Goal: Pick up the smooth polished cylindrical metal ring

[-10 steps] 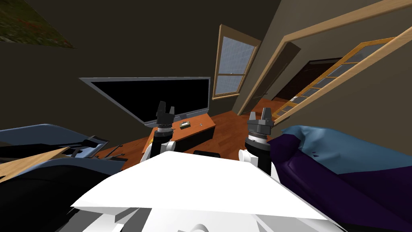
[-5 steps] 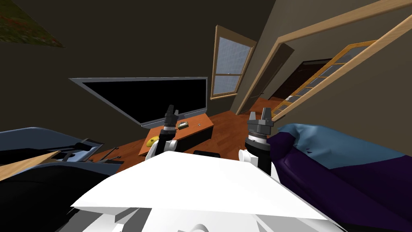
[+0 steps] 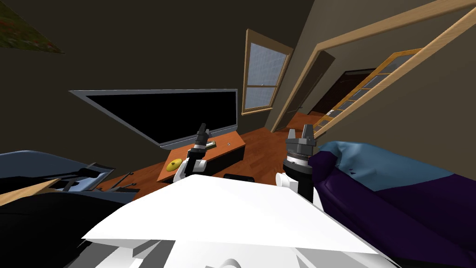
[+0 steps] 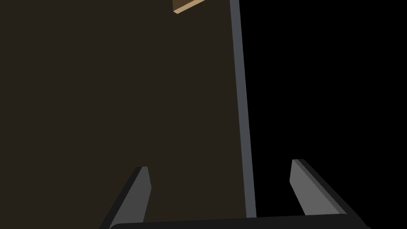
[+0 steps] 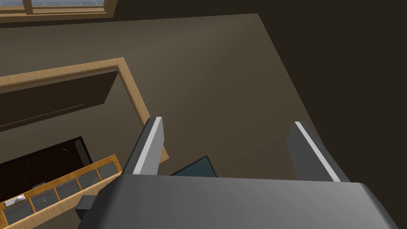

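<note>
Left gripper, blades spread and empty, hangs over the wooden stand. On the stand's top, a tiny pale ring lies near a small box; what the box holds cannot be told. Right gripper is likewise spread.

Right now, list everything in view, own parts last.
Screen: one, black, behind the table.
Table: one, orange, below the screen.
Yellow thing: one, on the table.
Box: one, greenish, on the table.
Pale speck: one, beside the box; possibly the ring.
Window: one, wood-framed, right of the screen.
Sofa: one, blue and purple, on my right.
Door: one, glazed, light wood, far right.
Left claw: one, grey, open, facing the screen.
Right claw: one, grey, open, beside the sofa.
</note>
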You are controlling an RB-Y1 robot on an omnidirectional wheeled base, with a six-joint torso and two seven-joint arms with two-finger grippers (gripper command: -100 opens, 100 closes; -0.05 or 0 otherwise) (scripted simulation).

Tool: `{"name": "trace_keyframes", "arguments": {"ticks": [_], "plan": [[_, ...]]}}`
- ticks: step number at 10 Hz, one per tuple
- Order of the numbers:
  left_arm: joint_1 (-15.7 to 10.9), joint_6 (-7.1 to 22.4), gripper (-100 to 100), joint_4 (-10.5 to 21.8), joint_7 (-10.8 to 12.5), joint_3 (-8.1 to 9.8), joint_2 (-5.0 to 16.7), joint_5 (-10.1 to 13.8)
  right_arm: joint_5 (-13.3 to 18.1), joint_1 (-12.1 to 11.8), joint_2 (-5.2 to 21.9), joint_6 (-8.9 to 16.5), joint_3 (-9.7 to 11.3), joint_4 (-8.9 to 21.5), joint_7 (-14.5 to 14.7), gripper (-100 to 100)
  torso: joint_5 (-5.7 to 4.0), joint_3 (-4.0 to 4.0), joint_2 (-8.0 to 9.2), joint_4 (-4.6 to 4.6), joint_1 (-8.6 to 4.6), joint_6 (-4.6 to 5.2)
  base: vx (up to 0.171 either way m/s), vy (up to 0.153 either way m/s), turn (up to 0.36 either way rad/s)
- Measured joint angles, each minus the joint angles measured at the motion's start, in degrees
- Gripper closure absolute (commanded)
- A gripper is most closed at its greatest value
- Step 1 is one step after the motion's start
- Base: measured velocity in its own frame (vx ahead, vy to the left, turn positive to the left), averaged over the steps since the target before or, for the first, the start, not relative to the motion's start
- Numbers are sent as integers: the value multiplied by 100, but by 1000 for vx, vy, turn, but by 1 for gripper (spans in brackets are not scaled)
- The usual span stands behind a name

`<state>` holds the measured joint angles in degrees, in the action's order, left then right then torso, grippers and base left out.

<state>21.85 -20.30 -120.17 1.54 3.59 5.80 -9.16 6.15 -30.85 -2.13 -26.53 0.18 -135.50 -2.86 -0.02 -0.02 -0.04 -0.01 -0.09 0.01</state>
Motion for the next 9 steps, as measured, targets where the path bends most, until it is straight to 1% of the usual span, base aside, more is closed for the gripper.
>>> {"name": "trace_keyframes", "arguments": {"ticks": [1,2,4,5,6,8,9], "plan": [[-140,108,-100,228,-45,-13,-10,-42,0,0,0,0,0,0,0,0,-1,-2,-3,-1,-4,0,12,-30,-27],[-178,192,-100,335,-49,0,26,-42,0,0,0,0,0,0,0,0,-1,-1,-2,-1,-2,-2,14,-31,-45],[-341,342,-100,664,-77,10,49,-70,0,0,0,0,0,0,0,0,0,-1,-1,-1,0,-2,8,-22,-40],[-385,465,-100,769,-99,-13,59,-92,0,0,0,0,0,0,0,0,0,0,0,0,1,-1,5,-15,-33],[-442,546,-100,882,-89,12,110,-80,0,0,0,0,0,0,0,0,0,0,1,0,4,-2,6,-23,-56],[-648,770,-100,1157,-92,32,178,-85,0,0,0,0,0,0,0,0,0,0,0,0,2,-2,10,-23,-46],[-795,859,-100,1364,-132,21,158,-113,0,0,0,0,0,0,0,0,0,-1,-2,-1,0,-1,11,-18,-33]]}}
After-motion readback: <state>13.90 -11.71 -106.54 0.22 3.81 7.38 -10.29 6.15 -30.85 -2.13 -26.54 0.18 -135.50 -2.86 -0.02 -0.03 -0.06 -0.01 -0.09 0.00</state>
